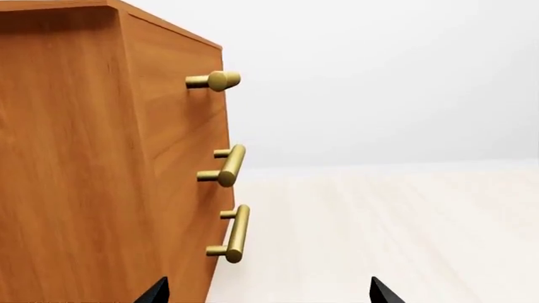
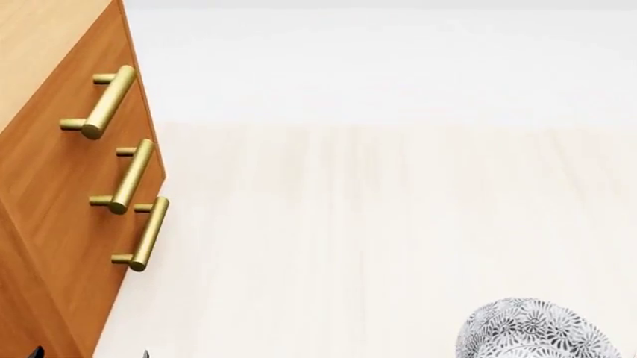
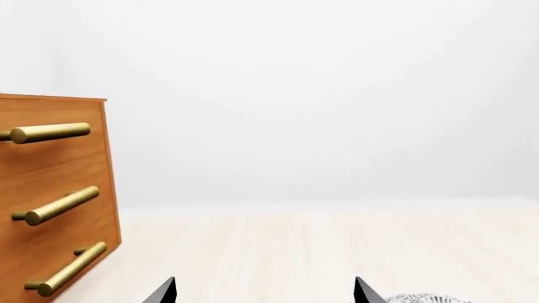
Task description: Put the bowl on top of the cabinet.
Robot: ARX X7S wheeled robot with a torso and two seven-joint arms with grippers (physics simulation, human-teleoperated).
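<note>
The bowl (image 2: 532, 332), white with dense grey-black floral lace, stands on the pale floor at the lower right of the head view. A sliver of its rim (image 3: 421, 298) shows just beside one fingertip in the right wrist view. The orange-brown cabinet (image 2: 60, 186) with three brass bar handles fills the left of the head view, seen from above its front. My left gripper (image 1: 269, 293) is open with nothing between its fingers, close beside the cabinet (image 1: 76, 158) at its front corner. My right gripper (image 3: 264, 293) is open and empty, facing the floor and wall, with the cabinet (image 3: 50, 183) off to one side.
Pale wood floor (image 2: 378, 224) stretches between cabinet and bowl, back to a plain white wall (image 2: 398, 67). The brass handles (image 2: 134, 235) stick out from the drawer fronts near my left arm. A strip of the cabinet's top (image 2: 40, 37) shows at the upper left.
</note>
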